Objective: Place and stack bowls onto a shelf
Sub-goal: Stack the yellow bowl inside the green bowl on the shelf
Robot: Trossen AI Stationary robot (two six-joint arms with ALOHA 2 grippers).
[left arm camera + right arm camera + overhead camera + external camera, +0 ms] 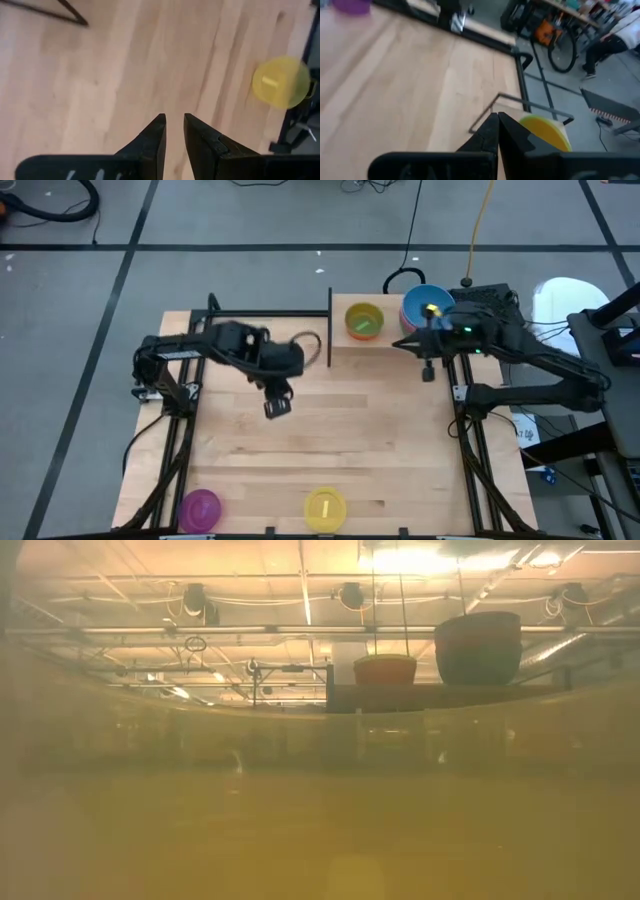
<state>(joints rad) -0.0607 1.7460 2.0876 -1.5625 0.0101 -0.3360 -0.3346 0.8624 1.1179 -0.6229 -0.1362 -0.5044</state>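
Two dark fingers of the left gripper (174,132) hover nearly closed and empty over bare tabletop (380,430), mid-table. My read: it's between bowls, and next should spread its fingers and head for the yellow bowl (325,508) or the purple bowl (199,508), both upright at the near edge. On the shelf (385,348), a yellow-green nested stack (363,321) and a blue-topped stack (427,305). Right gripper (428,366) beside the shelf, fingers pressed together, empty.
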